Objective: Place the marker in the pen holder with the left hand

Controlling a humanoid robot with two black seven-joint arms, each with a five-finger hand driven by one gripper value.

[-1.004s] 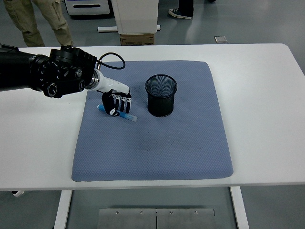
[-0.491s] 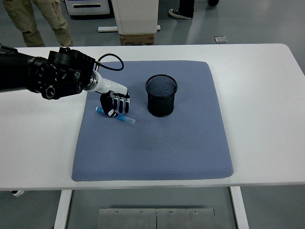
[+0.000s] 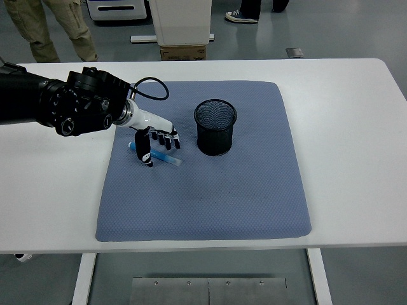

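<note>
A blue marker (image 3: pixel 166 158) lies on the blue-grey mat (image 3: pixel 210 197), left of a black mesh pen holder (image 3: pixel 215 127) that stands upright on the mat. My left hand (image 3: pixel 157 147) comes in from the left and sits on the marker's left part. Its fingers (image 3: pixel 168 140) are lifted above the marker and the thumb is on the near side, not closed on the marker. The marker's right end sticks out from the hand and rests on the mat. The hand is about a hand's width left of the holder. The right arm is out of view.
The mat lies in the middle of the white table (image 3: pixel 356 140). A black cable (image 3: pixel 151 82) loops over the wrist. A person's legs (image 3: pixel 54 28) and a white stand with a cardboard box (image 3: pixel 183 51) are beyond the far edge.
The hand has opened at the marker: the fingers have spread away from the thumb, which is still on the near side. The marker has hardly moved.
</note>
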